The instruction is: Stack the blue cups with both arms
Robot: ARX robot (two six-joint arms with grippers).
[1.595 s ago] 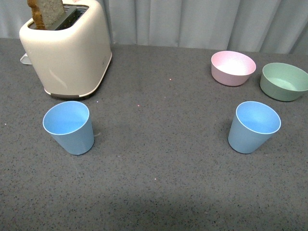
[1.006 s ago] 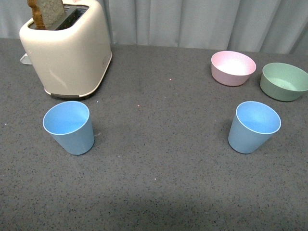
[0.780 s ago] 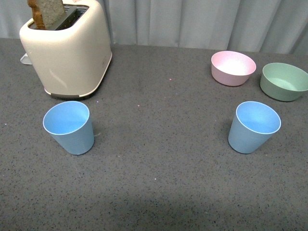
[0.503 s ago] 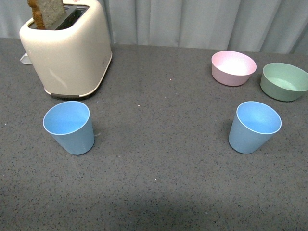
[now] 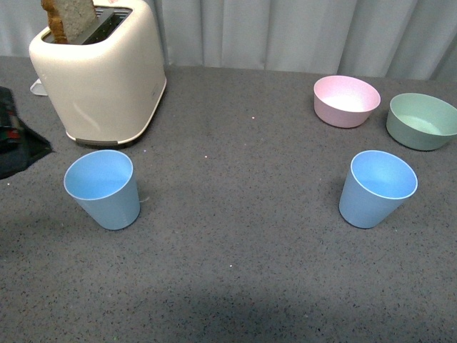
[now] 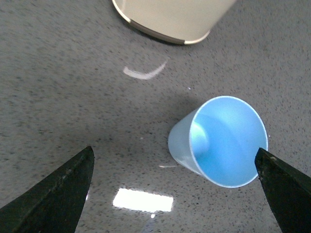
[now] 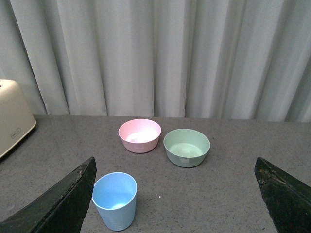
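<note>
Risk first at left: our left gripper point(image 6: 173, 151) is wide open, empty, near left cup point(image 5: 102, 189), which stands by toaster point(image 5: 100, 71); a skewed descent could tip it, we judge. Right cup point(image 5: 377, 189) stands near pink bowl point(image 5: 346, 100); right gripper point(image 7: 175, 160), also spread & empty, hangs high, may clip bowl.

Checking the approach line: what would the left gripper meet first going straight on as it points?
Likely the left blue cup, off-centre toward one finger of the open left gripper; that finger might catch its rim. Depth is unclear.
</note>
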